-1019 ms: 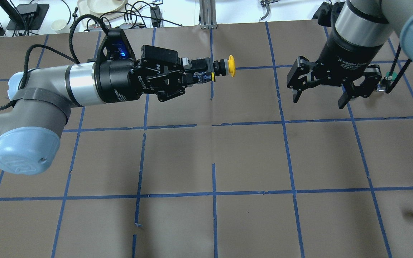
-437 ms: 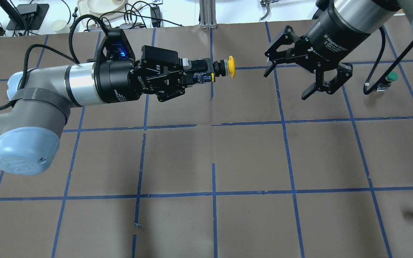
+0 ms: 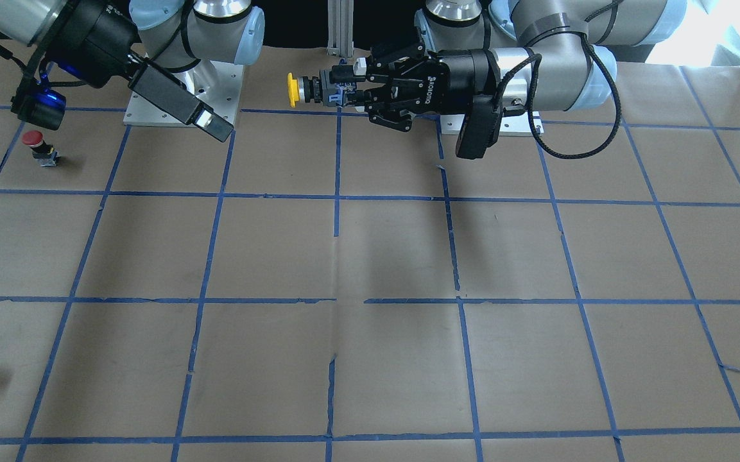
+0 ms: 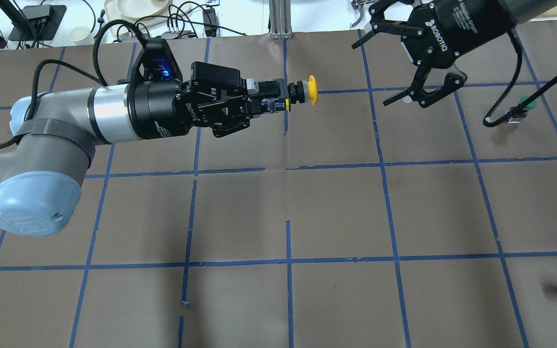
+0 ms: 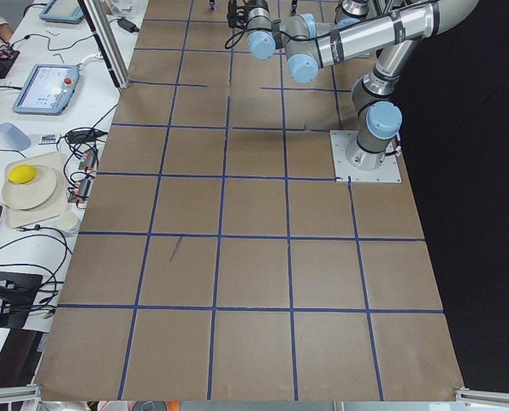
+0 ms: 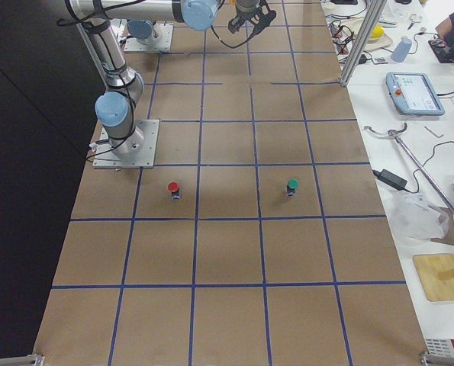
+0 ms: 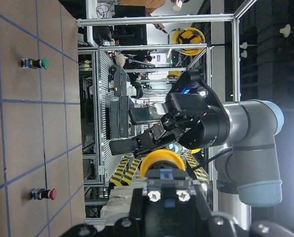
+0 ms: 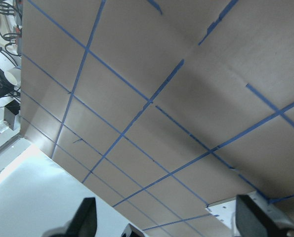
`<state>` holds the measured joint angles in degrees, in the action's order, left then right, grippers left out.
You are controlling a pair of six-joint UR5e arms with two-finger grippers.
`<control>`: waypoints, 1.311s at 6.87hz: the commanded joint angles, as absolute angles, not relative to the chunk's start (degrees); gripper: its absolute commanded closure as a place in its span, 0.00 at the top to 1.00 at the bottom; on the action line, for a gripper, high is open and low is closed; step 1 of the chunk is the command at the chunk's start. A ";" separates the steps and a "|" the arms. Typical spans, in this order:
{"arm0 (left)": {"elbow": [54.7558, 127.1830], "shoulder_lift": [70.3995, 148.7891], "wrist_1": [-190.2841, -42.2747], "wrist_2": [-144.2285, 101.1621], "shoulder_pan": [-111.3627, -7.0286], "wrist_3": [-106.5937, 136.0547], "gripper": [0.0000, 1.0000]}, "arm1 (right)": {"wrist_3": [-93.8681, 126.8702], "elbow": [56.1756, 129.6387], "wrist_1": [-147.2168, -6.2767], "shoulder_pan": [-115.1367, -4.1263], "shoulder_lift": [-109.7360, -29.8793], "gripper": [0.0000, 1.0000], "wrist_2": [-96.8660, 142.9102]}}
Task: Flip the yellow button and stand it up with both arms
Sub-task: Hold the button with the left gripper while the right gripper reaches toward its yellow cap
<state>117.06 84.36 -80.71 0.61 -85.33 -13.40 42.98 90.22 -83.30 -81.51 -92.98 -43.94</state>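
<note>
While left hand clamps yellow button, right hand splayed, well apart.

Flat, even light from above on the table, and the overhead view is sharp. In the front-facing view a soft, wide shadow lies under the left arm, and the top right corner is blown white. The right wrist view washes out at lower left. The left wrist view is dim behind, with hard glare at its right edge.
</note>
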 commanded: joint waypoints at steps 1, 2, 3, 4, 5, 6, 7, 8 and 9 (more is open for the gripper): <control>116.98 84.11 -80.68 0.61 -85.34 -13.36 0.18 | 50.17 91.66 -83.32 -84.44 -92.99 1.00 -37.55; 116.98 84.11 -80.68 0.62 -85.34 -13.36 0.18 | 50.10 92.97 -83.58 -86.55 -92.81 1.00 -37.70; 116.98 83.85 -80.68 0.62 -85.34 -13.27 0.18 | 50.27 93.25 -83.41 -86.83 -92.90 1.00 -37.62; 116.98 83.85 -80.68 0.70 -85.25 -13.27 0.19 | 50.53 93.25 -83.23 -87.10 -92.90 1.00 -36.75; 116.98 84.02 -80.68 0.79 -85.34 -13.36 0.19 | 52.02 93.16 -83.23 -87.10 -93.25 1.00 -35.09; 116.98 84.02 -80.68 0.88 -85.34 -13.36 0.19 | 53.34 92.99 -83.23 -87.01 -93.43 1.00 -35.33; 116.98 84.28 -80.68 0.88 -85.34 -13.45 0.19 | 53.52 92.81 -83.06 -86.92 -93.34 0.99 -35.85; 116.98 84.11 -80.68 0.88 -85.34 -13.45 0.19 | 53.53 93.07 -83.14 -86.92 -93.34 0.92 -35.86; 116.98 84.11 -80.68 0.88 -85.34 -13.36 0.19 | 53.53 93.16 -83.06 -87.01 -93.34 0.76 -35.42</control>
<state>116.98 84.14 -80.68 0.87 -85.34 -13.42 53.45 93.04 -83.11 -86.96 -93.34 -35.70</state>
